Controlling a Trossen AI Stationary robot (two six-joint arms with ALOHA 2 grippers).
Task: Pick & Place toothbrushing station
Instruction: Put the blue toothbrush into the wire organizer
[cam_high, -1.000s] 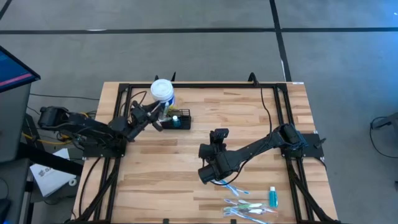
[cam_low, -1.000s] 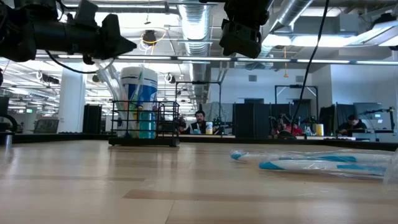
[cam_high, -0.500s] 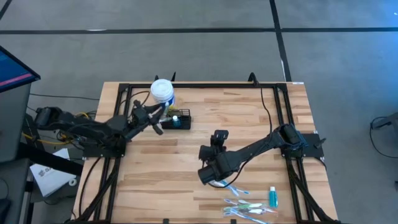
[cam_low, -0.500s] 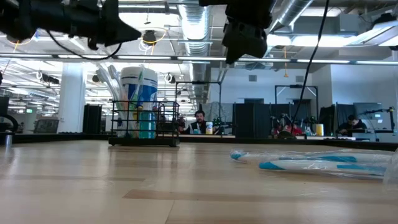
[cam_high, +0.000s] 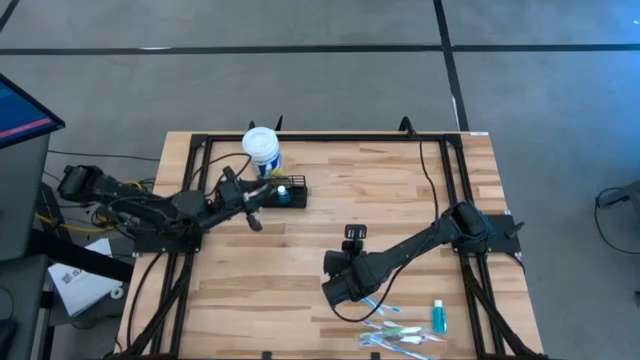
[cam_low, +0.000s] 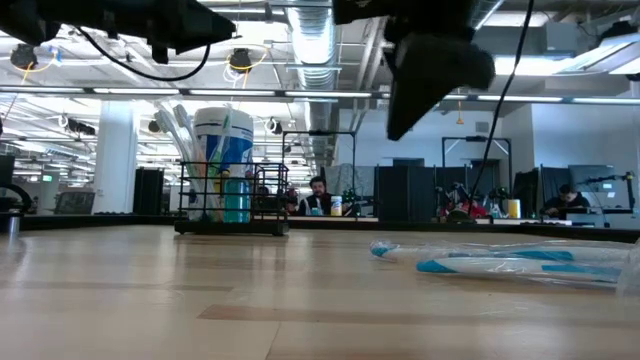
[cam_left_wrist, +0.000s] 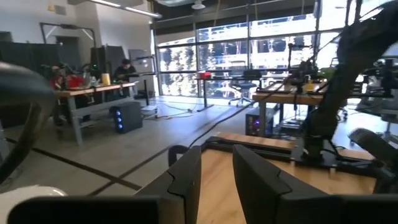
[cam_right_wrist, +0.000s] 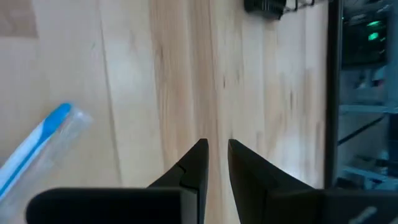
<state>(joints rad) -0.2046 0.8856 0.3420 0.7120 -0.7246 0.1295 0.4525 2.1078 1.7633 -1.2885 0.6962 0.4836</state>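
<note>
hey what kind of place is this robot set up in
Most likely a robotics lab in an open-plan industrial workspace: exposed ceiling ducts, people at workbenches behind the wooden table, and the two arms mounted on a black frame.

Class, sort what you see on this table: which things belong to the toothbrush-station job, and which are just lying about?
Job:
- toothbrushing station
- wrapped toothbrushes
- small blue bottle
- left gripper
- right gripper

Lying about:
- white blue-labelled tub
- black frame rails
</note>
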